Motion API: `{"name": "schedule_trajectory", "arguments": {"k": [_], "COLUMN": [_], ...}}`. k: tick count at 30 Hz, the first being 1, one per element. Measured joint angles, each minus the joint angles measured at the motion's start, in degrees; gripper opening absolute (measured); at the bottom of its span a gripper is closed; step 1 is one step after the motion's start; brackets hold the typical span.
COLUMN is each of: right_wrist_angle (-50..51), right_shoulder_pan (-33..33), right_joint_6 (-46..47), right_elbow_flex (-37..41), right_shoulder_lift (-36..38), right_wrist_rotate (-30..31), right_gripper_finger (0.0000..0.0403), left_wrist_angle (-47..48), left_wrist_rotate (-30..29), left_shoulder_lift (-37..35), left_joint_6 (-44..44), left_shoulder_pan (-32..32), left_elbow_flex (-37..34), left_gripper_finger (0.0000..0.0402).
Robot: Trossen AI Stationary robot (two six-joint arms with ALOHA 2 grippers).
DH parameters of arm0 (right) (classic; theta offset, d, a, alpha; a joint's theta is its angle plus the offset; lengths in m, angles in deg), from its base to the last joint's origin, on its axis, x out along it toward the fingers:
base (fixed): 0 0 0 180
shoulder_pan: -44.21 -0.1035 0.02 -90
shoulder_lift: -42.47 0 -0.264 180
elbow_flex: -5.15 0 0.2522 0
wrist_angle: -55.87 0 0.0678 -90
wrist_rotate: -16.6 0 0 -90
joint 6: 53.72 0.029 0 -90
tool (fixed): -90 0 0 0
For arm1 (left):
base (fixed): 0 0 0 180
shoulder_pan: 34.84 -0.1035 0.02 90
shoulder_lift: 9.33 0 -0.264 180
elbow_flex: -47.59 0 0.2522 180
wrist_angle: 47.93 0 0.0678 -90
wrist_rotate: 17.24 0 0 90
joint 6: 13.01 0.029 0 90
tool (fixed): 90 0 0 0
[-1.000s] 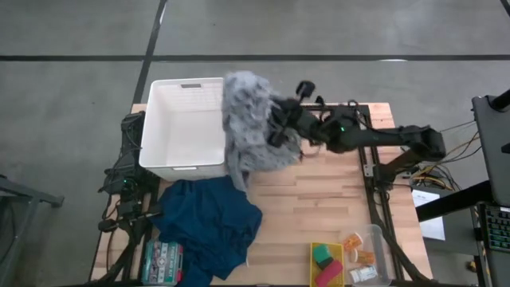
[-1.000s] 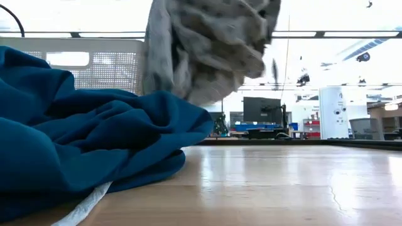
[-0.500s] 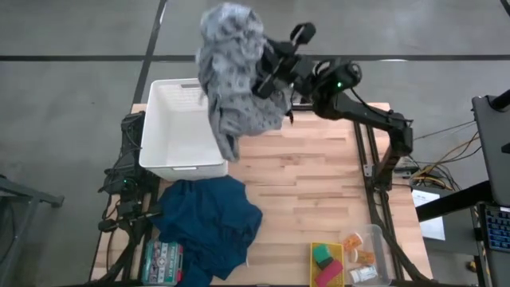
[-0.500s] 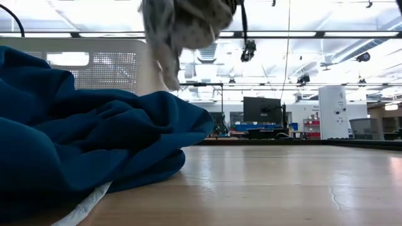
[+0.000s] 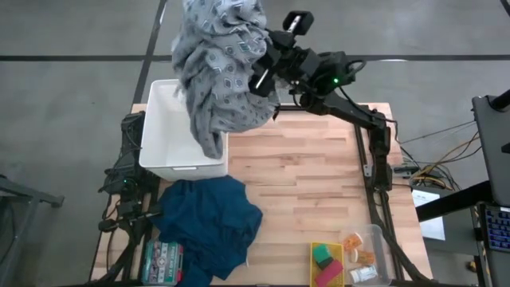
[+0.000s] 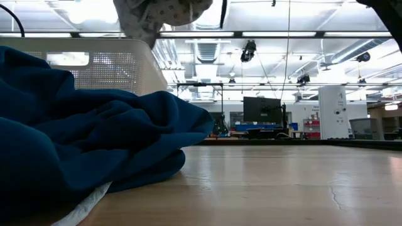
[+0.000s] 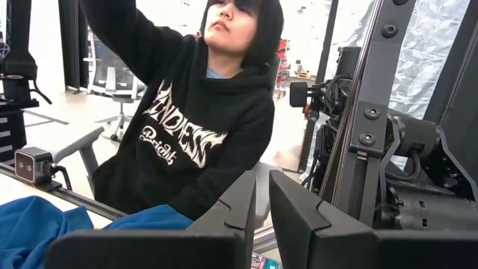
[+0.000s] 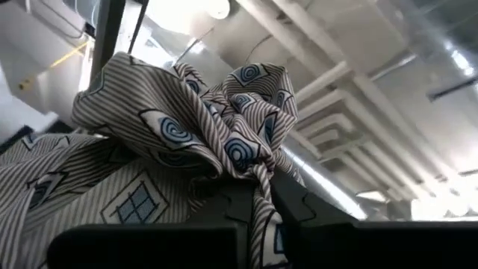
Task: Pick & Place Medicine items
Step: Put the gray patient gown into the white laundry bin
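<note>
- Wooden table [image 5: 319, 183]: light butcher-block top.
- White basket [image 5: 163, 131]: far left corner.
- Blue cloth [image 5: 209, 223]: crumpled, near left.
- Flat green-and-white box [image 5: 162, 261]: beside the cloth, near edge.
- Yellow tray [image 5: 325, 265] with green and pink blocks: near right.
- Clear tray [image 5: 374, 239] with small medicine items: rightmost.

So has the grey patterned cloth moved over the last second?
Yes. The right claw, shut on the grey patterned cloth, has carried it from the white basket's right rim up and leftward, so it now hangs over the basket's far end.
</note>
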Motion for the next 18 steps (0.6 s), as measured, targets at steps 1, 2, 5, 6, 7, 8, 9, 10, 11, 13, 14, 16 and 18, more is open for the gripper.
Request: {"name": "schedule_trajectory", "arguments": {"k": [1, 2, 5, 6, 7, 8, 9, 10, 11, 13, 14, 16, 18], "right_wrist_angle": [0.9, 2.2, 5.1, 5.8, 6.3, 6.3, 6.3, 6.4, 6.3, 6.1, 6.0, 5.7, 4.7], "right_shoulder_pan": [0.1, 0.1, 0.4, 0.4, 0.5, 0.6, 0.6, 0.7, 0.9, 1.2, 1.4, 1.9, 2.5], "right_joint_6": [0.7, 1.2, 1.3, 1.3, 1.3, 1.1, 0.7, 0.3, 0.1, -0.6, -0.9, -1.3, -1.5], "right_elbow_flex": [0.1, 0.2, 0.4, 0.5, 0.5, 0.6, 0.6, 0.3, 0.1, -0.7, -1.1, -2.1, -2.2], "right_shoulder_lift": [0.0, -0.1, -1.2, -1.9, -2.7, -3.7, -4.9, -6.2, -7.5, -10.4, -11.7, -14.5, -16.9], "right_wrist_rotate": [0.0, 0.1, 0.1, 0.1, 0.1, 0.1, 0.1, 0.1, 0.1, 0.1, 0.1, 0.1, 0.2], "right_gripper_finger": [0.0013, 0.0013, 0.0013, 0.0013, 0.0013, 0.0013, 0.0013, 0.0013, 0.0013, 0.0013, 0.0013, 0.0013, 0.0013], "left_wrist_angle": [0.0, 0.0, 0.0, 0.0, 0.0, 0.0, 0.0, 0.0, 0.0, 0.0, 0.0, 0.0, 0.0], "left_wrist_rotate": [0.0, 0.0, 0.0, 0.0, 0.0, 0.0, 0.0, 0.0, 0.0, 0.0, 0.0, 0.0, 0.0], "left_shoulder_lift": [0.0, 0.0, 0.0, 0.0, 0.0, 0.0, 0.0, 0.0, 0.0, 0.0, 0.0, 0.0, 0.0], "left_joint_6": [0.0, 0.0, 0.0, 0.0, 0.0, 0.0, 0.0, 0.0, 0.0, 0.0, 0.0, 0.0, 0.0], "left_shoulder_pan": [0.0, 0.0, 0.0, 0.0, 0.0, 0.0, 0.0, 0.0, 0.0, 0.0, 0.0, 0.0, 0.0], "left_elbow_flex": [0.0, 0.0, 0.0, 0.0, 0.0, 0.0, 0.0, 0.0, 0.0, 0.0, 0.0, 0.0, 0.0], "left_gripper_finger": [0.0047, 0.0047, 0.0047, 0.0047, 0.0047, 0.0047, 0.0047, 0.0047, 0.0047, 0.0047, 0.0047, 0.0047, 0.0047]}}
